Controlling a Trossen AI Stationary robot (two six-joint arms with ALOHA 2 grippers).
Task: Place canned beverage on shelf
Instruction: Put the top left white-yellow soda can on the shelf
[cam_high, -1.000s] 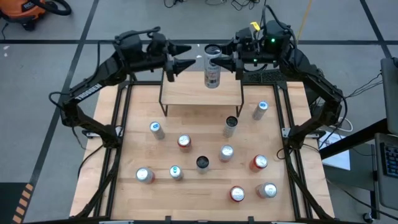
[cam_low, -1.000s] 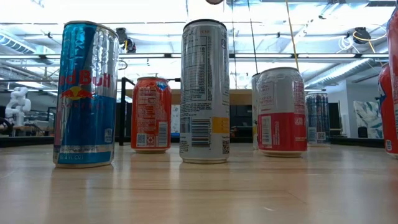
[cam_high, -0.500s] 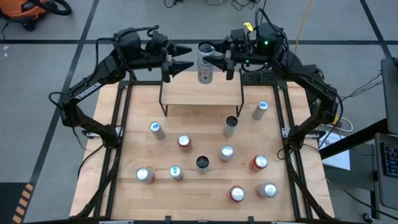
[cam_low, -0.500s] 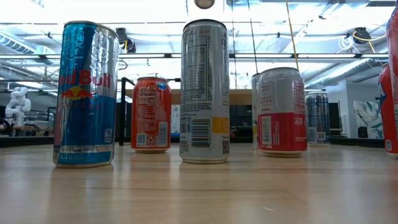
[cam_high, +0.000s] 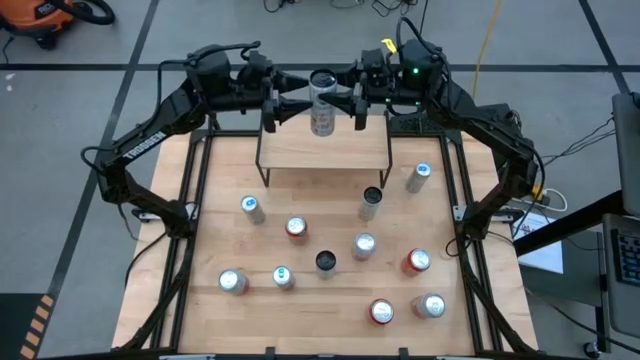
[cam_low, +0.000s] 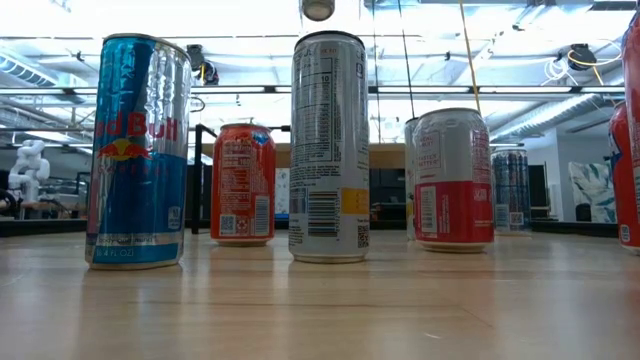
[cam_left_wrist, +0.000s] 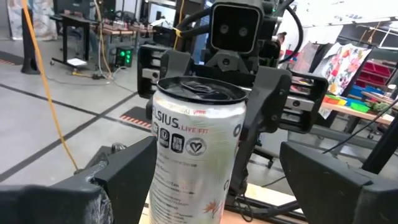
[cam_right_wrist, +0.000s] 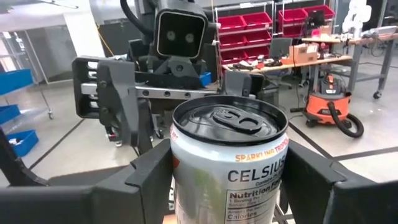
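Observation:
A silver Celsius can (cam_high: 322, 98) hangs upright above the far edge of the small wooden shelf (cam_high: 325, 152). My right gripper (cam_high: 340, 100) is shut on it from the table's right. My left gripper (cam_high: 296, 98) points level at the can from the left and is open. In the left wrist view the can (cam_left_wrist: 198, 155) stands between its two fingers, close to one and well apart from the other. In the low view only the can's bottom (cam_low: 318, 8) shows, at the top edge. My right gripper pinches the can's round side wall (cam_right_wrist: 181, 180) between its two fingers (cam_right_wrist: 148, 177), one on each side below the rim. The fingers come level from the table's right. The can is upright and lifted clear of the shelf. My left gripper's one finger (cam_left_wrist: 127, 177) stands right beside the can; whether it touches, I cannot tell.
Several cans stand on the tabletop in front of the shelf, among them a black one (cam_high: 371, 203), a red one (cam_high: 296, 229) and a silver one (cam_high: 252, 208). The low view shows a blue can (cam_low: 138, 150) and a tall silver can (cam_low: 329, 145) up close.
My right gripper has carried the can toward the table's left and a little toward the far edge, up to my left gripper. The can has stayed upright and clear of the shelf. My left gripper has kept its place, and its fingers now flank the can.

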